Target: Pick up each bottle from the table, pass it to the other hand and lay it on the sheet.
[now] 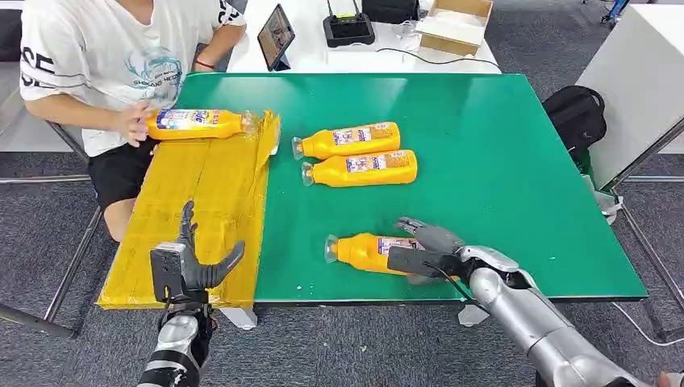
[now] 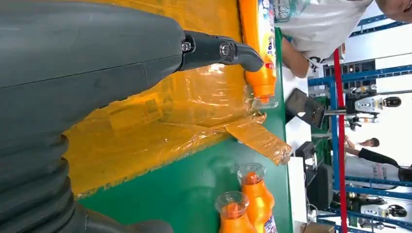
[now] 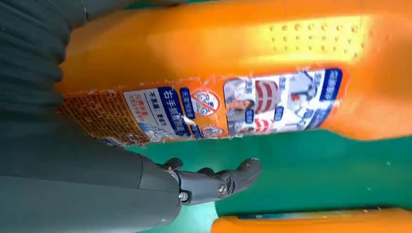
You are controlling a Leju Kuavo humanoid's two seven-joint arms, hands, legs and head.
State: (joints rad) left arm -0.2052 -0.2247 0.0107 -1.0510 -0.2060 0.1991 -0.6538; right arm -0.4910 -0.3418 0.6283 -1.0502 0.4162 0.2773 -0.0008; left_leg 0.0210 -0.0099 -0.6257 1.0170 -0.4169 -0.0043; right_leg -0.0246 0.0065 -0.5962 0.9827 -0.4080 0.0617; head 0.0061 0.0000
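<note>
Nearest me on the green table [image 1: 484,161], an orange bottle [image 1: 363,250] lies on its side. My right hand [image 1: 427,246] straddles its base end, with fingers over the far side and thumb on the near side. In the right wrist view the fingers stand clear of the bottle [image 3: 218,63], with green showing between them. My left hand [image 1: 198,262] hovers open over the near end of the yellow sheet [image 1: 202,210], holding nothing. Two more orange bottles [image 1: 347,141] [image 1: 363,168] lie side by side mid-table. Another bottle [image 1: 193,123] lies across the sheet's far end.
A person seated at the far left has a hand [image 1: 129,122] on the base of the bottle on the sheet. A white table behind holds a tablet [image 1: 276,36] and a cardboard box [image 1: 456,24]. A black backpack [image 1: 574,117] sits on the floor to the right.
</note>
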